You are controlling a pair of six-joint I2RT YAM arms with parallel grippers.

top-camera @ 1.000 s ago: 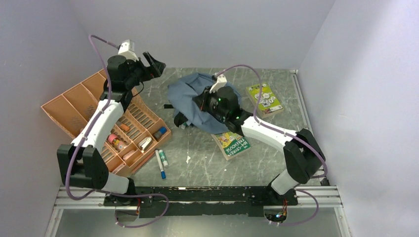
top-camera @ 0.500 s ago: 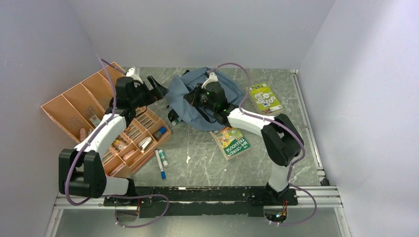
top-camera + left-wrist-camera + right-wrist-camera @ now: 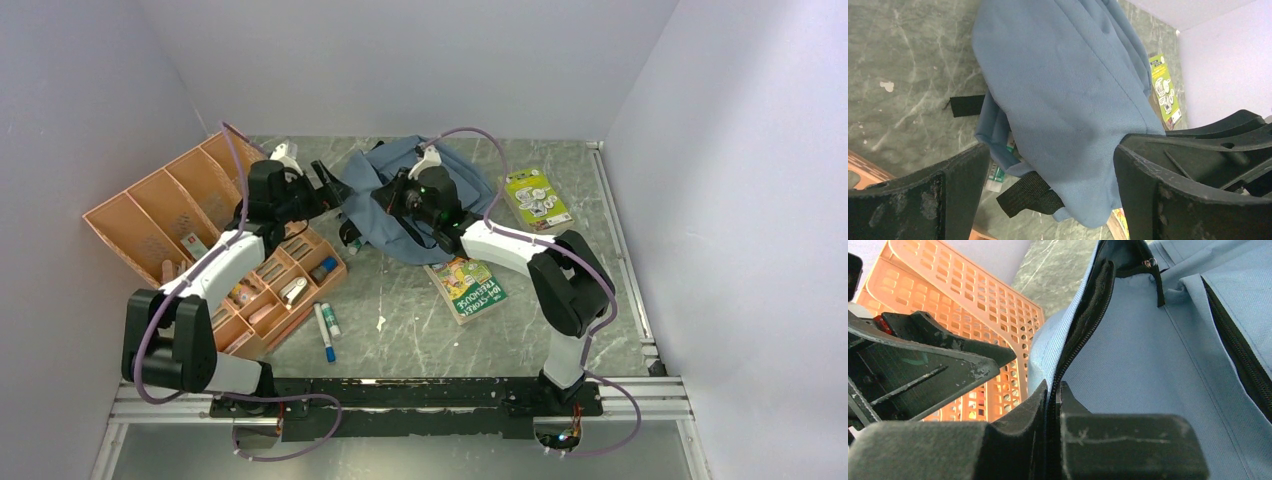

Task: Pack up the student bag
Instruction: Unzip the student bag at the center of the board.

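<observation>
The student bag (image 3: 395,215), grey-blue fabric with black straps, lies at the back middle of the table. In the right wrist view its zippered opening edge (image 3: 1083,325) runs down between my fingers. My right gripper (image 3: 388,203) (image 3: 1053,400) is shut on that zipper edge and holds the bag's rim up. My left gripper (image 3: 330,190) (image 3: 1050,195) is open, its jaws wide on either side of the bag's lower left corner (image 3: 1083,150) and a black strap (image 3: 1030,197), not touching the fabric.
An orange compartment tray (image 3: 140,215) with small items stands at left, close behind the left gripper. Two books lie by the bag: one green-yellow (image 3: 535,198) to its right, one green (image 3: 470,288) in front of it. Two markers (image 3: 326,330) lie in front of the tray.
My left arm has swung down and right from above the tray to the bag's left side. My right gripper moved left and lowered the bag's edge, which has shifted shape.
</observation>
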